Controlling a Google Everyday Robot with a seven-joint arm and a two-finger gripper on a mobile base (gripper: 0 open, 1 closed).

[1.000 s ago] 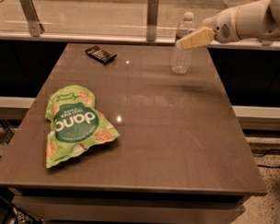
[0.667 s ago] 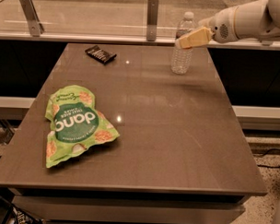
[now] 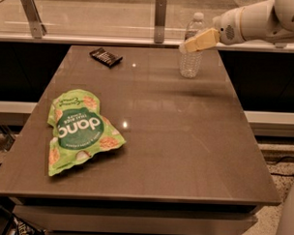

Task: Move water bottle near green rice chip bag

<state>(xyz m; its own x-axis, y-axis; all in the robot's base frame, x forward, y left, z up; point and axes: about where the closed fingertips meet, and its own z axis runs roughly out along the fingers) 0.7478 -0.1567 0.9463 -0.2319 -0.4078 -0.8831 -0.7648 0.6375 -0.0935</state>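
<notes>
The water bottle [image 3: 191,63] stands upright near the far right edge of the brown table [image 3: 185,140]; it is clear and ribbed, with a white cap. My gripper [image 3: 193,44] comes in from the upper right on a white arm and overlaps the bottle's upper part, at the level of its label band. The green rice chip bag [image 3: 79,130] lies flat at the front left of the table, far from the bottle and the gripper.
A small black packet [image 3: 106,56] lies at the far left of the table. A glass rail with metal posts [image 3: 160,13] runs behind the table's far edge. My white arm [image 3: 259,19] reaches over the far right corner.
My gripper has shifted slightly left against the bottle's upper part. The bottle and the green bag have not moved.
</notes>
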